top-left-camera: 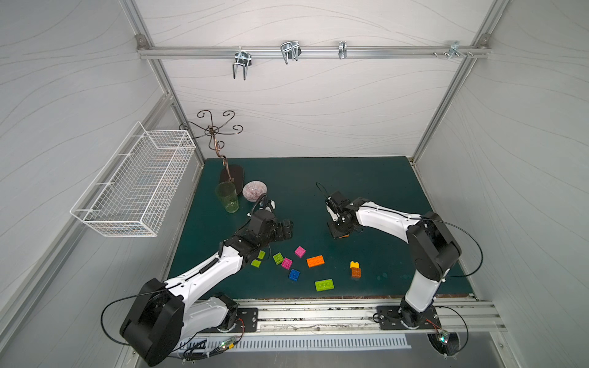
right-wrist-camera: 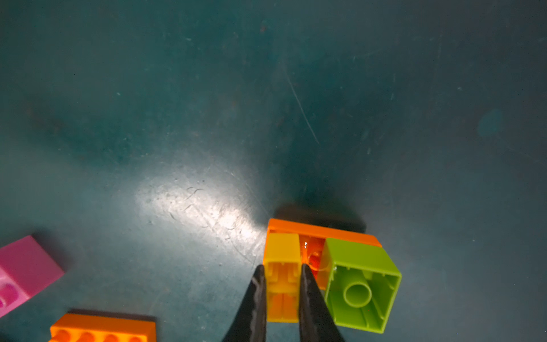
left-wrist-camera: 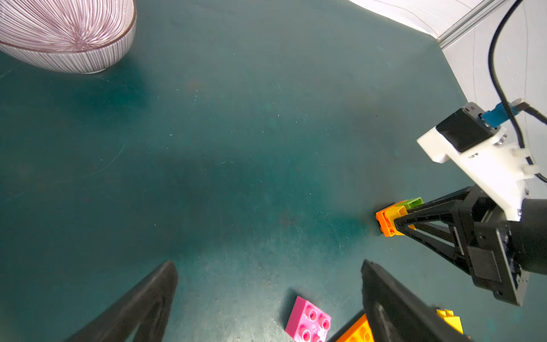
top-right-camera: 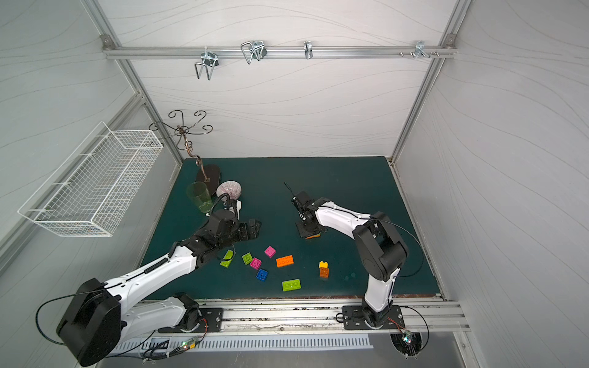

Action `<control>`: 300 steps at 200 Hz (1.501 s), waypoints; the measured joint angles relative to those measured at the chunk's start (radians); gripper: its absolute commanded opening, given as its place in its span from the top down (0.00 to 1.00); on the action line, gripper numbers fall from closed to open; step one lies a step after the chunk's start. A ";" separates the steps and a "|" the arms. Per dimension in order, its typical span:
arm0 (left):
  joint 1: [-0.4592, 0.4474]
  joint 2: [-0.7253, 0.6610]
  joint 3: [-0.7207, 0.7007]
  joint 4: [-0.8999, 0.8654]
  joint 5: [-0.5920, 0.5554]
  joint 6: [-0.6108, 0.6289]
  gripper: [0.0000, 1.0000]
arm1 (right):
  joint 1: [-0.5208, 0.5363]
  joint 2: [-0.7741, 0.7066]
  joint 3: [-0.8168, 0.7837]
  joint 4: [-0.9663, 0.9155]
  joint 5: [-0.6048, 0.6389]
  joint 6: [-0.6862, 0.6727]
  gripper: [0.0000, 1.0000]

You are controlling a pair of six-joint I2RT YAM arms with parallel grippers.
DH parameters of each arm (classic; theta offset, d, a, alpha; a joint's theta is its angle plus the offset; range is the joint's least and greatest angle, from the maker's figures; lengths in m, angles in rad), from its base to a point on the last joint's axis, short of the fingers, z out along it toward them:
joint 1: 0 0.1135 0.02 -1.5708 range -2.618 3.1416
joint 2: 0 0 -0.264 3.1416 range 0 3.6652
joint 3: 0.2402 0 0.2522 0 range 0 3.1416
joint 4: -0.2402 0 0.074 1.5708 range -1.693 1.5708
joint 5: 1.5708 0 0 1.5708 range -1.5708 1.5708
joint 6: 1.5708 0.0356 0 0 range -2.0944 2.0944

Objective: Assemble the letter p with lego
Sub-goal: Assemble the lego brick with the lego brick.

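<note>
Small lego cluster, low at the dark teal mat (right-wrist-camera: pixel 177 103): a narrow yellow plastic brick (right-wrist-camera: pixel 282 284) and a lime green square brick (right-wrist-camera: pixel 361 284) both plugged onto an orange oblong brick (right-wrist-camera: pixel 322 231), hollow undersides toward the right wrist cam. The right gripper (right-wrist-camera: pixel 282 266) is clamped tight on the yellow brick, one finger each side. The green one sits just beside it, not gripped. Cluster is right of ctr in both top views, mostly hidden under the gripper; can't tell if it touches the mat.

Other lego lies loose nearer the front edge:
- magenta square brick (top-left-camera: pixel 300 251), second magenta brick (top-left-camera: pixel 287 263), w/ a loose lime square brick (top-left-camera: pixel 278 258) just beside
- blue square brick (top-left-camera: pixel 294 275)
- loose orange oblong brick (top-left-camera: pixel 315 261), lime oblong brick (top-left-camera: pixel 324 285)
- small yellow-on-orange stack (top-left-camera: pixel 355 269), apart on the right
- one lime brick (top-right-camera: pixel 227 258) partly under the left arm

The left gripper (top-left-camera: pixel 287 229) is spread wide and holds nothing, hovering left of ctr, well apart from the cluster.

Back left on the mat: pink-striped ceramic bowl (top-left-camera: pixel 254 190), green glass tumbler (top-left-camera: pixel 228 197), curly bronze wire stand (top-left-camera: pixel 231 175). White wire basket (top-left-camera: pixel 134 184) hangs on the left wall.
</note>
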 measured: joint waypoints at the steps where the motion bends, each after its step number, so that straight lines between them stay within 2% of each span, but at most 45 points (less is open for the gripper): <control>1: 0.000 0.000 0.000 0.000 0.000 0.000 0.01 | 0.000 0.000 0.001 -0.001 0.001 0.003 1.00; 48: 0.000 -0.008 -0.008 0.000 -0.013 0.000 0.01 | 0.000 0.000 0.048 -0.043 0.024 0.051 1.00; 152: 0.000 -0.023 -0.013 0.000 -0.014 0.000 0.01 | 0.001 0.004 0.034 -0.046 -0.001 0.149 1.00; 300: 0.000 -0.043 -0.016 0.000 -0.014 0.000 0.01 | 0.016 0.043 0.036 -0.031 0.003 0.169 1.00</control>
